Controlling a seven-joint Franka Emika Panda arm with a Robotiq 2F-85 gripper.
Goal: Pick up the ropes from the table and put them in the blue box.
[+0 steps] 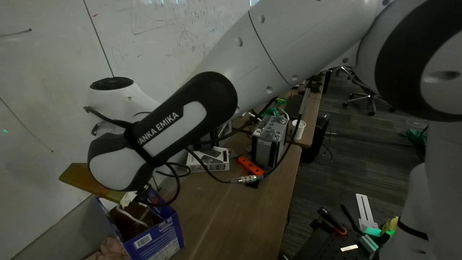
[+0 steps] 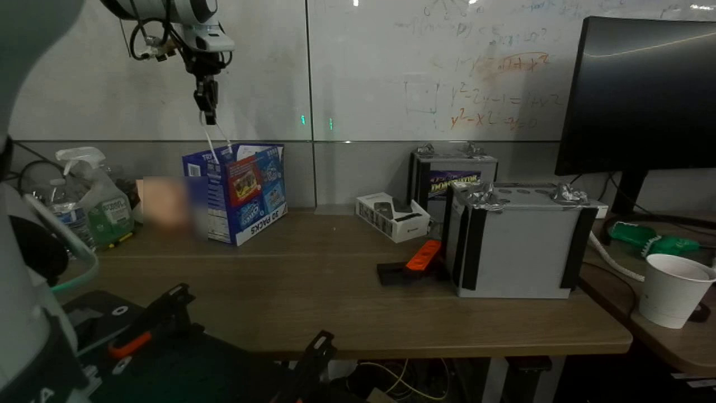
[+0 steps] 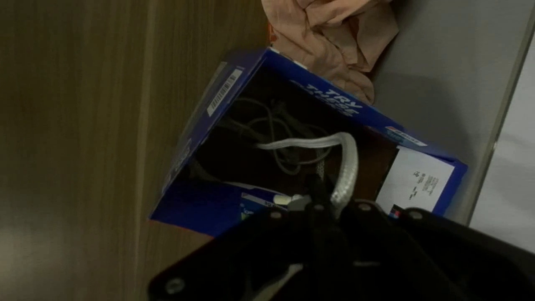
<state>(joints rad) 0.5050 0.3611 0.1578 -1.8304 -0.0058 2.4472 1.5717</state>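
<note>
The blue box [image 2: 260, 210] stands open-topped on the table against the wall; it also shows in an exterior view [image 1: 155, 238] and in the wrist view [image 3: 196, 205]. My gripper [image 2: 210, 120] is above the box opening, its fingers closed on a white rope [image 2: 208, 137]. In the wrist view the rope [image 3: 349, 167] bends out from beside the fingertips [image 3: 319, 188] and hangs into the box. Thin pale looped rope or cord [image 3: 271, 121] lies dim inside the box. In an exterior view the arm hides most of the gripper, with the white rope [image 1: 133, 215] below it.
A crumpled peach cloth [image 3: 334, 42] lies against the box. A spray bottle [image 2: 106, 201] stands left of it. A small white carton [image 2: 394, 218], an orange object [image 2: 423, 256] and grey cases [image 2: 514, 240] are farther right. The whiteboard wall [image 2: 358, 84] is close behind.
</note>
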